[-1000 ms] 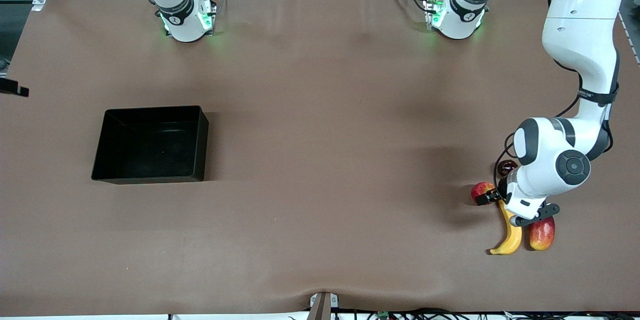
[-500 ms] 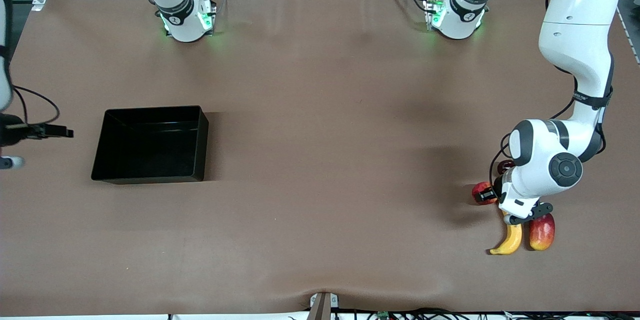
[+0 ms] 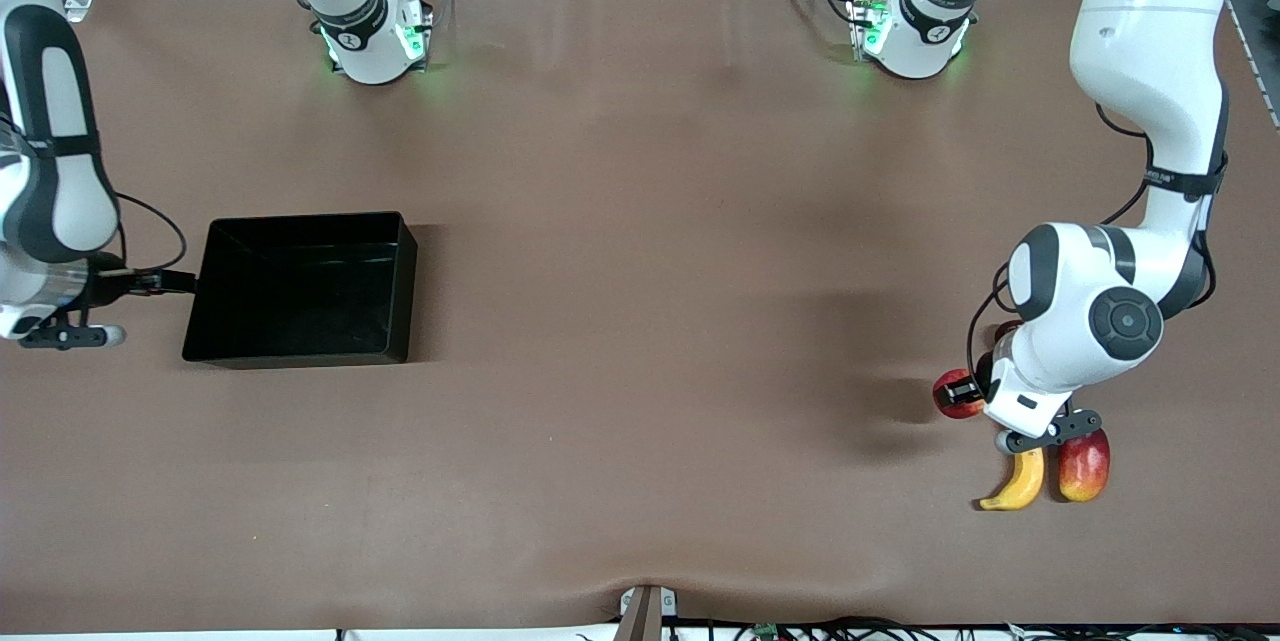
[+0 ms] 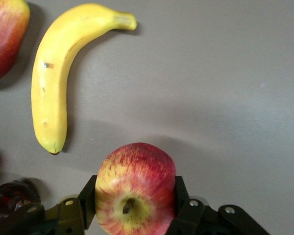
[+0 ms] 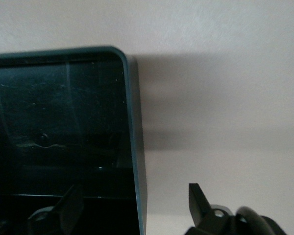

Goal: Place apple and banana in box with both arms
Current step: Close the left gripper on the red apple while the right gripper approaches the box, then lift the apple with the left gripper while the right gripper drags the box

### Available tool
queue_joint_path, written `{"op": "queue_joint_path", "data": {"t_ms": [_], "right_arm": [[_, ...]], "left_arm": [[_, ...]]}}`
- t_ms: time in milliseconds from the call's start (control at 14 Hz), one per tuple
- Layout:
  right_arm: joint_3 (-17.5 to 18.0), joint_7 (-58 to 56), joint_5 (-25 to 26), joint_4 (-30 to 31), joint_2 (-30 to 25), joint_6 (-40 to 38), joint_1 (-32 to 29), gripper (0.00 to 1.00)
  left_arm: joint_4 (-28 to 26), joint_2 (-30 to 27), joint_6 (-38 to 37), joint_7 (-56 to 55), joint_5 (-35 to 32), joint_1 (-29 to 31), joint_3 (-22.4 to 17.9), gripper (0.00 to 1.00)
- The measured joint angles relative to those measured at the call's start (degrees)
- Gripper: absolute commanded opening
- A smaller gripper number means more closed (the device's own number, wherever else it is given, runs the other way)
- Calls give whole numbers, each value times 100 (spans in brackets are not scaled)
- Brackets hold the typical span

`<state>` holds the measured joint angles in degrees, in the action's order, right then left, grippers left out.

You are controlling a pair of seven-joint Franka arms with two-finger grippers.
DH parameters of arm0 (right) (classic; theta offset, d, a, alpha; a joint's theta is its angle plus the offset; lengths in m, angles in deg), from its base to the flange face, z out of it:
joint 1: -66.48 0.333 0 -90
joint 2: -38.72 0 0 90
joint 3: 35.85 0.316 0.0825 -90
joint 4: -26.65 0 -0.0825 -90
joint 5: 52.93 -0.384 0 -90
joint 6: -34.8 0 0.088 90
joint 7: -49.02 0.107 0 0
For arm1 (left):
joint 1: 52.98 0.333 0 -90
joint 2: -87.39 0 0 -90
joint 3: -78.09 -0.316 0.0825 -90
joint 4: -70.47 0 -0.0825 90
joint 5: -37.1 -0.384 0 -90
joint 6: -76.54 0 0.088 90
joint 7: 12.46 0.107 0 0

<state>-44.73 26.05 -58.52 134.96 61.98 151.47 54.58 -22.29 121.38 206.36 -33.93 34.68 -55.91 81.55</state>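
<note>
Left wrist view: apple [image 4: 135, 188] clamped in the left gripper [image 4: 132, 205].
It is held above the desk [image 3: 640, 321] for carrying to the box [image 3: 395, 286]; the right gripper [image 5: 132, 205] is spread astride the box wall.

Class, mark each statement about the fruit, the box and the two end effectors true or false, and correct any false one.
1. The left end effector grips the apple. True.
2. The banana lies in the box. False: it lies on the table beside the mango.
3. The box holds no fruit. True.
4. The right end effector holds the banana. False: it is open, straddling the box wall.
5. The box sits toward the left arm's end. False: toward the right arm's end.
</note>
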Motion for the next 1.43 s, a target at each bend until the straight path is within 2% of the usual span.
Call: {"op": "queue_joint_path", "data": {"t_ms": [143,214,786,929,1214,1429], "right_arm": [[-1,-1,-53,182,12,99,-1,10],[-3,-1,-85,228,21,108,-12,0],[-16,-452,-382,221,68,-62,-76,0],[14,-460,-498,-32,64,-555,-49,0],[86,-114,-895,-1014,0,-1904,364,0],[143,779,-1407,-1168,-35,-2117,1044,0]], "left_arm": [[-4,-78,-71,-2,0,-6,6,0],[-2,-105,-143,-4,0,13,3,0],[64,-737,-526,-4,0,53,3,0],[64,-833,-568,-1,0,48,10,0],[64,-887,-718,-1,0,10,19,0],[71,-888,-822,-1,0,2,22,0]]}}
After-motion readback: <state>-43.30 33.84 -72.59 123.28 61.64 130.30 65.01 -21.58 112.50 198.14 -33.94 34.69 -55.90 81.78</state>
